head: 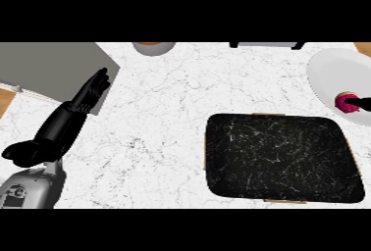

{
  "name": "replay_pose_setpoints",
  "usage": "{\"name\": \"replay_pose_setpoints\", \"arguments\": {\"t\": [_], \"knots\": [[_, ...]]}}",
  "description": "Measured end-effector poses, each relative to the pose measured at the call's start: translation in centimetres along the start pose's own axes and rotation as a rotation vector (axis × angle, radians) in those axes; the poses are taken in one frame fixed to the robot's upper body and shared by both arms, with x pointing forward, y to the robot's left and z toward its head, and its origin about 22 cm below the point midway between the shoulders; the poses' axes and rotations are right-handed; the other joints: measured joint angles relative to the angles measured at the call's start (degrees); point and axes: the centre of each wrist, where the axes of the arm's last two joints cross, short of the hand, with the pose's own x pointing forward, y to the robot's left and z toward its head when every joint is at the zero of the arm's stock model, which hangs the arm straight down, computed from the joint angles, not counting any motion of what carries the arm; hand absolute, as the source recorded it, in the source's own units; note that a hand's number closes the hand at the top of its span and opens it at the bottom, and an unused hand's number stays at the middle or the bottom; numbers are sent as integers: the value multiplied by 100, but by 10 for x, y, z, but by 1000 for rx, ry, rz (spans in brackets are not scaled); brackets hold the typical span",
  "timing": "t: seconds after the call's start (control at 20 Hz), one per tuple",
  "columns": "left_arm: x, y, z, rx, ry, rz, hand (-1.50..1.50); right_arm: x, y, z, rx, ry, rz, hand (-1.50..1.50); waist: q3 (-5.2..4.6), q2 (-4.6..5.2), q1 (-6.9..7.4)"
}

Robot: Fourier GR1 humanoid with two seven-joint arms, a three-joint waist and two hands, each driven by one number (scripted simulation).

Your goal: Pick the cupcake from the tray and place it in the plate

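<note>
The pink cupcake (345, 101) sits on the white plate (330, 68) at the right edge, near the plate's lower rim. Only a small black part of my right hand (363, 103) shows at the picture's right edge, and it lies against the cupcake; the rest of the hand is out of view. The black marbled tray (281, 158) lies below the plate at the lower right with nothing on it. My left hand (88, 94) rests open at the left, fingers pointing up, far from tray and plate.
A grey slab (47, 66) fills the upper left corner, under the left hand's fingertips. A grey cup with an orange inside (153, 47) stands at the top edge. A dark-legged object (267, 44) shows at the top right. White marble counter (167, 127) lies between.
</note>
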Motion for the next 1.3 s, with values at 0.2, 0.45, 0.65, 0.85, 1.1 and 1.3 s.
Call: {"name": "replay_pose_setpoints", "arguments": {"t": [0.2,0.45,0.65,0.85,1.1,1.3], "knots": [[-6,2,5,4,12,1,0,-9,-23,7,-1,13,-220,-150,-4,-8,-56],[-5,1,5,8,8,-5,0,-20,-65,20,-3,9,-401,-150,-2,-7,-63],[-7,0,8,8,14,1,0,-31,-97,38,-2,22,-446,-150,-1,-4,-67],[-5,1,9,8,7,-3,0,-35,-123,51,-4,43,-438,-150,5,-3,-59],[-4,3,7,18,7,-3,0,-40,-146,67,-8,62,-412,-150,8,-5,-87],[-2,4,8,20,2,-2,0,-42,-159,75,8,75,-385,-150,15,-9,-87]]}}
